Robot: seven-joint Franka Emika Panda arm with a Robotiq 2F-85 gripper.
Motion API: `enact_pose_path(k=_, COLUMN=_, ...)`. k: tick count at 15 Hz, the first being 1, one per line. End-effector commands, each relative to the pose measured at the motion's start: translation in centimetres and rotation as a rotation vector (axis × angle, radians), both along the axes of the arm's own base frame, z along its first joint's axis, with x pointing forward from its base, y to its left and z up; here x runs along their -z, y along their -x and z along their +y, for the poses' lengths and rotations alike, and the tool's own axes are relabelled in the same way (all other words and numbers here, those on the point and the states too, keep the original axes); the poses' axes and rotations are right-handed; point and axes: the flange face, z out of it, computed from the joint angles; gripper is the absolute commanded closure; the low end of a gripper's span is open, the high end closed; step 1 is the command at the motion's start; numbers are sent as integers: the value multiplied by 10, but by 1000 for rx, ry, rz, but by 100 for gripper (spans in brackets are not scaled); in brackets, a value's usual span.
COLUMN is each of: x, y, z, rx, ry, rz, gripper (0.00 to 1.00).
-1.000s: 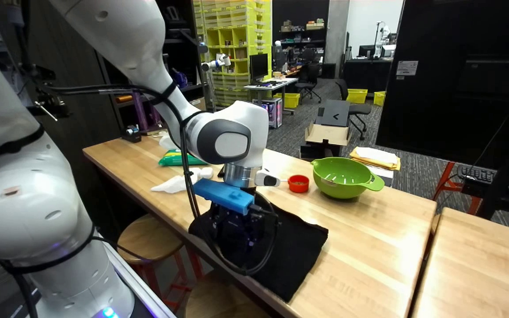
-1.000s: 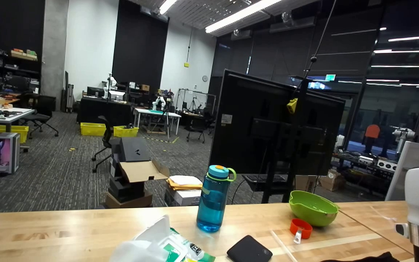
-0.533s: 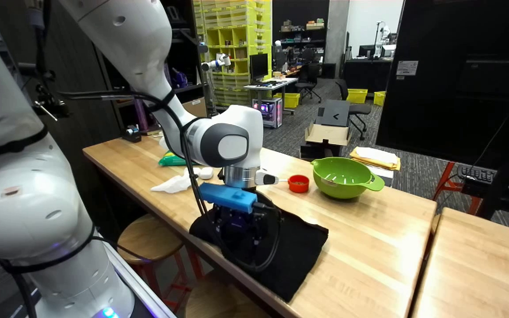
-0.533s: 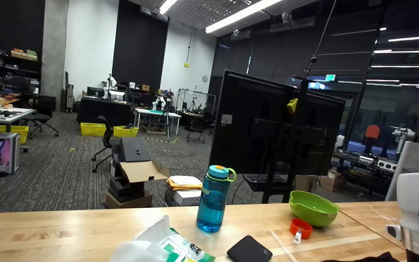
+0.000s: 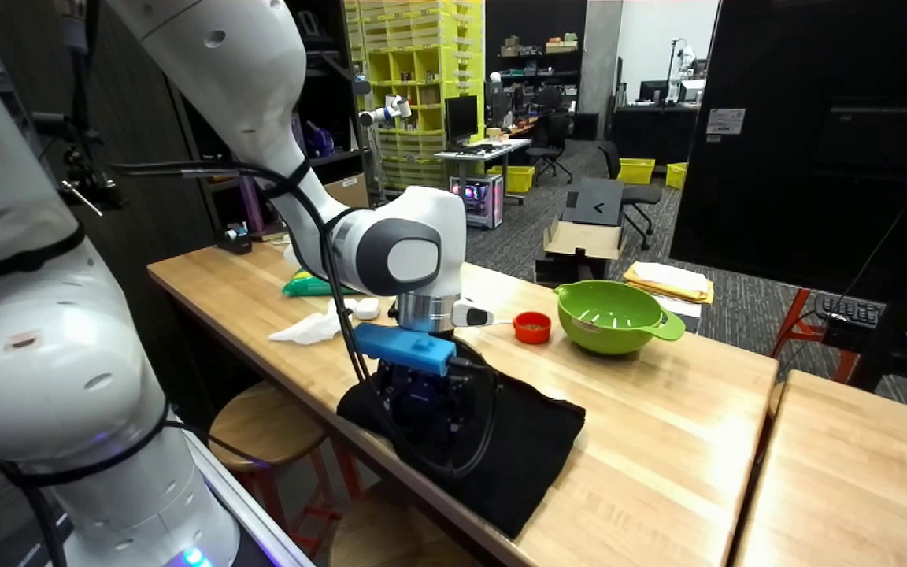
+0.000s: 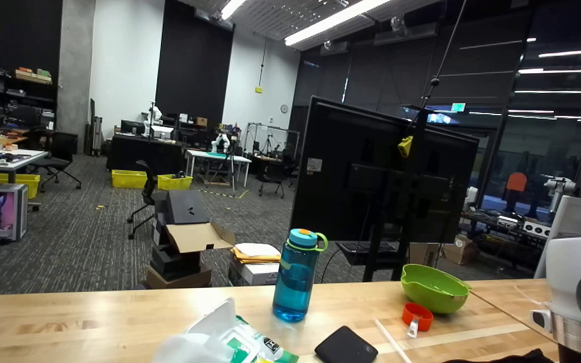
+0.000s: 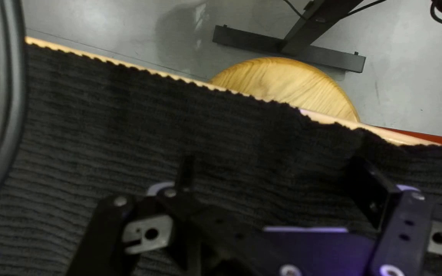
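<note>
Leaning arm (image 5: pixel 241 87): we saw its base left of the black cloth (image 5: pixel 532 449) and its wrist above it.
Stool (image 5: pixel 272 417): a round wooden seat stood left of the cloth, lower than the table (image 5: pixel 682 425).
Crumpled white thing (image 5: pixel 304 329): it lay on the table near the cloth's left end, with a green packet (image 5: pixel 308 285) farther off from the cloth.
Blue bottle (image 6: pixel 293 282): in an exterior view, we saw it upright on the table, left of the cloth, with a black pouch (image 6: pixel 343 348) between them.
Gripper (image 7: pixel 272 164): we found it over the cloth, its fingers (image 7: pixel 370 191) standing wide apart with cloth showing between them; we could not tell whether their tips touched it.
Black cloth: ribbed, it lay spread under the gripper, one side along the table edge.
Red cup (image 5: pixel 532 335): it sat past the cloth's far side.
Green bowl (image 5: pixel 599 340): it stood just beside the cup, farther right of the cloth.
</note>
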Motion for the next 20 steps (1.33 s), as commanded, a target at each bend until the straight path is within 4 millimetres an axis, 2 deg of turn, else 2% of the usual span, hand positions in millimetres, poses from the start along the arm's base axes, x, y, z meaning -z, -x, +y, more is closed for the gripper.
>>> enact_pose_path(k=1, x=-29, y=8, z=4, rx=21, ry=-23, rz=-29, gripper=0)
enact_pose_path(k=6, x=-64, y=10, z=10, rx=29, ry=-46, rz=-51, gripper=0)
enact_pose_path(k=10, x=-77, y=6, z=26, rx=25, ry=-127, rz=-65, gripper=0)
enact_pose_path(k=15, x=-82, y=-1, z=55, rx=15, ry=-254, rz=-92, gripper=0)
enact_pose_path(k=20, x=-75, y=-7, z=75, rx=7, ry=-313, rz=-72, gripper=0)
